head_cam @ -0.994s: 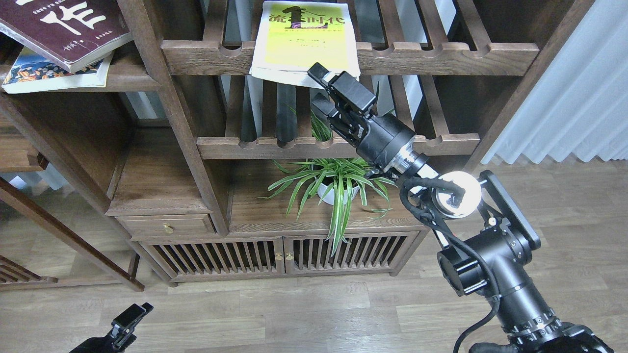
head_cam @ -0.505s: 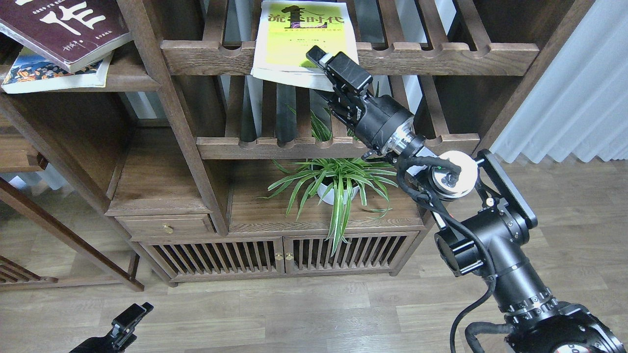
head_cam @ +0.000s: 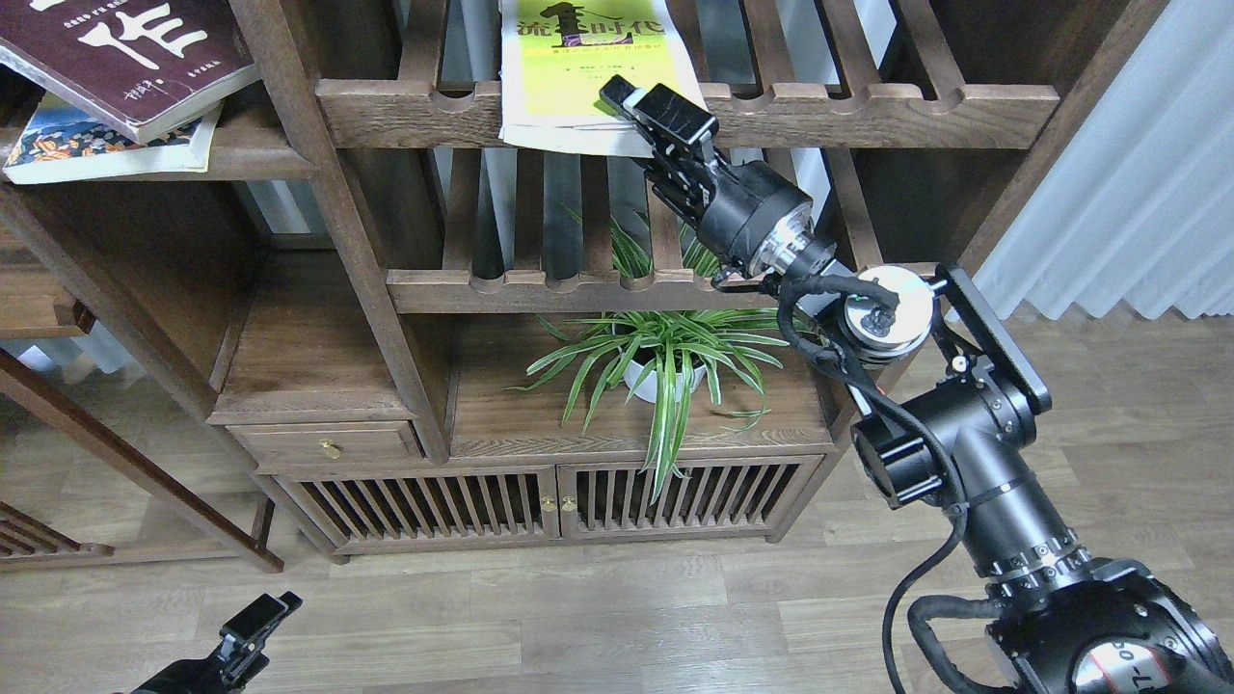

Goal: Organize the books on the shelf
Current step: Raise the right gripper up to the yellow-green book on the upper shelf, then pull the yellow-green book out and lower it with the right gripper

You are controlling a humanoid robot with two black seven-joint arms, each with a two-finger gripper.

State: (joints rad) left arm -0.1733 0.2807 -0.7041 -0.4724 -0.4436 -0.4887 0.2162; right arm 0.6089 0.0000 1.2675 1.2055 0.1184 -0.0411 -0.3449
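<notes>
The yellow-green book (head_cam: 578, 77) lies on the upper slatted rack, its near edge hanging over the front rail. My right gripper (head_cam: 648, 130) is at the book's lower right corner. One finger (head_cam: 665, 104) lies on top of the cover, the other sits below the edge, and a gap shows between them. The thick maroon book (head_cam: 125, 53) lies on top of the smaller colourful book (head_cam: 92, 149) on the solid dark-brown shelf (head_cam: 260, 135) at upper left. My left gripper (head_cam: 253, 625) hangs low at the bottom left, small and dark.
Two slatted racks with notched rails (head_cam: 868, 101) fill the middle bay. A potted spider plant (head_cam: 660, 361) stands on the cabinet top (head_cam: 501, 414) under my right arm. A white curtain (head_cam: 1138, 193) hangs at right. Wooden floor lies below.
My right gripper moved in over the yellow-green book's corner. The book slid back and up on the rack. The left gripper stayed put.
</notes>
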